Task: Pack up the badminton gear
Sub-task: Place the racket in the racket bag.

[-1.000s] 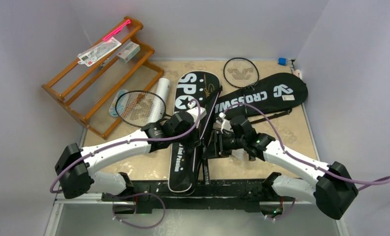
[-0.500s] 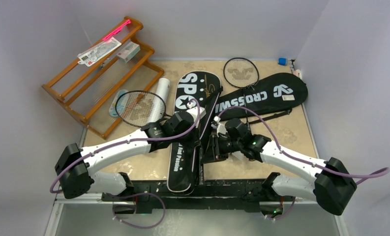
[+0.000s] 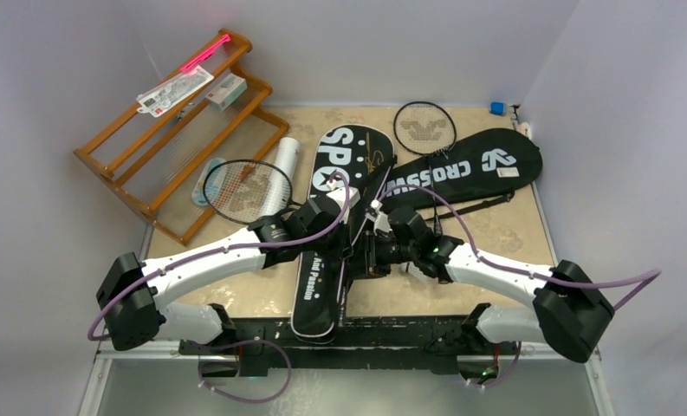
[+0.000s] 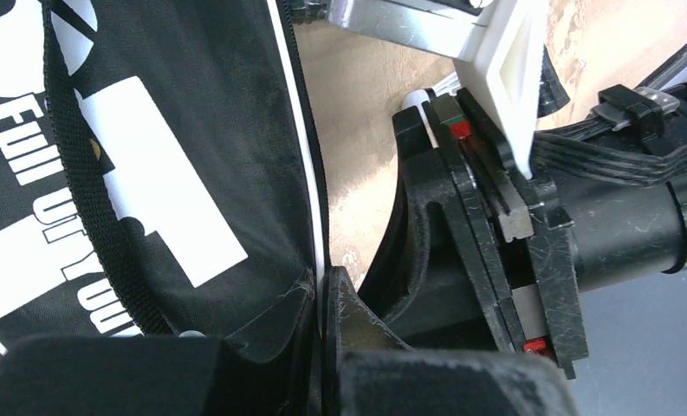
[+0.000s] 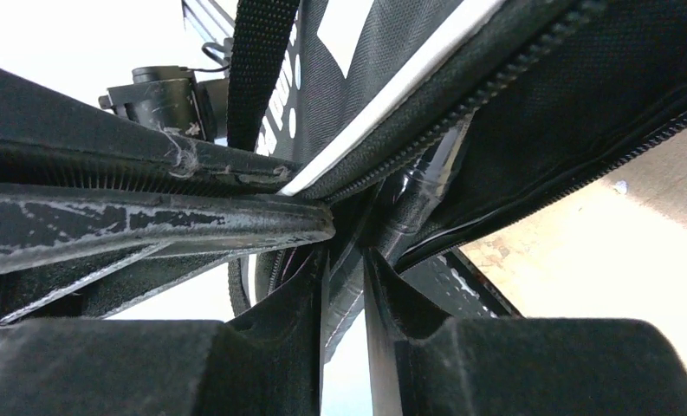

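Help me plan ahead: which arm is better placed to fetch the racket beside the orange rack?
Left, probably: the racket lies on its side of the bag, close to the left hand, though that hand pinches the bag's edge.

The centre bag (image 3: 344, 160) carries large white capitals "SP" followed by a star at its wide end. Beside these is a gold signature-style scrawl that cannot be read, and smaller white lettering along the narrow end appears to finish in "Passion". In the left wrist view the same bag (image 4: 175, 156) shows "Full", then what looks like "Of You", cut off at the frame edge. The right-hand bag (image 3: 461, 169) bears "CROSSW" in white capitals, the remainder covered, with a white emblem (image 3: 494, 159) beyond; print on the card (image 3: 175, 89) and carton (image 3: 226, 90) is too small to read.
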Robot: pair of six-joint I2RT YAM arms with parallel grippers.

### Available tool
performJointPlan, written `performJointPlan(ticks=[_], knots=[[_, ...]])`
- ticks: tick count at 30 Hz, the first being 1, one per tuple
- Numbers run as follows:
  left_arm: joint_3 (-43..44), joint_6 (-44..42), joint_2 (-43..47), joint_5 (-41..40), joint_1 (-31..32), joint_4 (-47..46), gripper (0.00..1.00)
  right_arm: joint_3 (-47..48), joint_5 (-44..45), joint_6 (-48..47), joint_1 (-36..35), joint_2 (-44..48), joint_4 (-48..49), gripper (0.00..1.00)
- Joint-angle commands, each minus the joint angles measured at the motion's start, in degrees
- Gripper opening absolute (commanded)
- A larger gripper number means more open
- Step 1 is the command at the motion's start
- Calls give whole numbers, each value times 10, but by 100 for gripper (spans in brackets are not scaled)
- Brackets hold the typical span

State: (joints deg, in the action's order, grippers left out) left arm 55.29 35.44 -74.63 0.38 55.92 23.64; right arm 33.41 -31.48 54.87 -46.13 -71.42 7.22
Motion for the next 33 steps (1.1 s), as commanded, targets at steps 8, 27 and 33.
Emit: performJointPlan(ticks=[8, 27, 33], knots=[[2, -1, 20, -18, -2, -27, 0, -32, 121, -15, -4, 102, -99, 25], [-5, -2, 16, 7, -3, -43, 0, -35, 52, 34, -53, 5, 85, 26], [-20, 13, 14, 49, -3, -76, 0, 4, 67, 26, -54, -32, 76, 24]])
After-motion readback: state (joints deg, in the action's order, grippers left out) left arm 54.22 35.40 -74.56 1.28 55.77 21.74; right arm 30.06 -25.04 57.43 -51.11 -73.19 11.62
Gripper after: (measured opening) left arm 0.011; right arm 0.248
